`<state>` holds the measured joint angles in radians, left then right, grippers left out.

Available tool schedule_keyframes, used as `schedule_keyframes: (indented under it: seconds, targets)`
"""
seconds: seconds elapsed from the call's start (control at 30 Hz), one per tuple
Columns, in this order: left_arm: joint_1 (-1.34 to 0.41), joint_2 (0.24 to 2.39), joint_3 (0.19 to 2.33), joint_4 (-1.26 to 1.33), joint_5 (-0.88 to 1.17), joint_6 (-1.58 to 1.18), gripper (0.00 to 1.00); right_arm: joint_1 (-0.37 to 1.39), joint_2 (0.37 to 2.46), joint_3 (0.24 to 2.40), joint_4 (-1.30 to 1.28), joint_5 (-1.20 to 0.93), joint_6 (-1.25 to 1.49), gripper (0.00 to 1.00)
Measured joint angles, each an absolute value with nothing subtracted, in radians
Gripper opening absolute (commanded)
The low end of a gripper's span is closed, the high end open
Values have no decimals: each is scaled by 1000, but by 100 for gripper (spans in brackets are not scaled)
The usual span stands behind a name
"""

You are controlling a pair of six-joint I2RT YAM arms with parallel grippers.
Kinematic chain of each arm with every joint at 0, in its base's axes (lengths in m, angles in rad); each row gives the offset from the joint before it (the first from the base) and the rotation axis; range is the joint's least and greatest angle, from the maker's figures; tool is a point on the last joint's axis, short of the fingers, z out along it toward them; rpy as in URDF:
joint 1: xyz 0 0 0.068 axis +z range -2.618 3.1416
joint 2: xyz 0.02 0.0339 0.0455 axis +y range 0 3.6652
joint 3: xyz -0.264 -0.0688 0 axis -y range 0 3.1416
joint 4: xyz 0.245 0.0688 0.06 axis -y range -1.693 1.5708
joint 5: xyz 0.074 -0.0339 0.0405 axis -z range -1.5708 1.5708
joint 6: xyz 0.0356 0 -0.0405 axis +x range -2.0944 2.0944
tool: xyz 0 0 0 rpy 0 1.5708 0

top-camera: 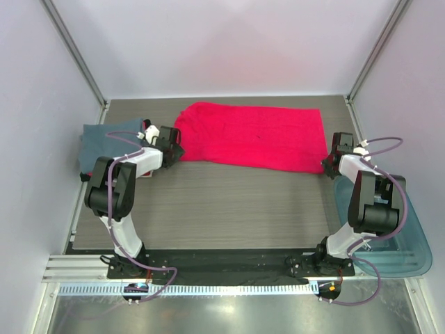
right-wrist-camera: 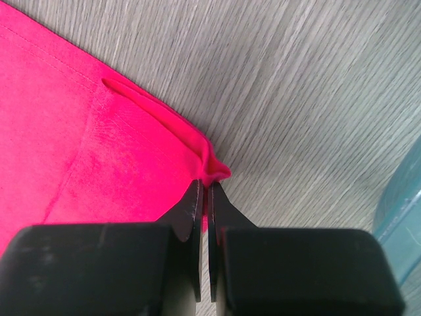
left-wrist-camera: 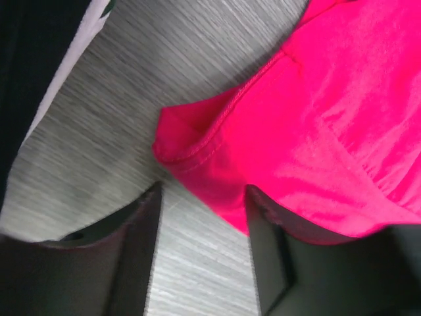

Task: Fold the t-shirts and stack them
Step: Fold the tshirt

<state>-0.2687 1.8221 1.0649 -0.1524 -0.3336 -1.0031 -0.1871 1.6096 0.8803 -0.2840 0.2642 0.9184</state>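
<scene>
A bright red-pink t-shirt (top-camera: 254, 136) lies spread flat across the back of the table. My left gripper (top-camera: 174, 147) is at its near left corner. In the left wrist view, the left gripper (left-wrist-camera: 204, 191) stands open, and the hemmed corner of the red-pink t-shirt (left-wrist-camera: 316, 118) reaches down between the fingertips. My right gripper (top-camera: 328, 163) is at the shirt's near right corner. In the right wrist view, the right gripper (right-wrist-camera: 205, 183) is shut on a pinched fold of the red-pink t-shirt (right-wrist-camera: 79, 131). A slate blue-grey t-shirt (top-camera: 104, 139) lies folded at the far left.
A translucent teal plastic tub (top-camera: 389, 229) sits at the table's right near edge, beside the right arm; its rim (right-wrist-camera: 401, 197) shows in the right wrist view. Pale walls close in the back and both sides. Bare wood-grain tabletop (top-camera: 236, 209) lies in front of the shirt.
</scene>
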Motion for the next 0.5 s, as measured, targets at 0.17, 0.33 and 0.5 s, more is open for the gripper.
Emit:
schedule_keyframes:
  seconds: [0.17,0.33,0.5]
  targets:
    - [-263,1849,1081,-146,-341,-1027,21,-187,1610,879,-284,263,918,1]
    - [-257,1865,1103,-175,-364,-1046,0,-187,1610,878,-283,263,919,1]
    - [-258,1855,1103,-194,-378,-1041,0,-187,1610,878,-284,262,919,1]
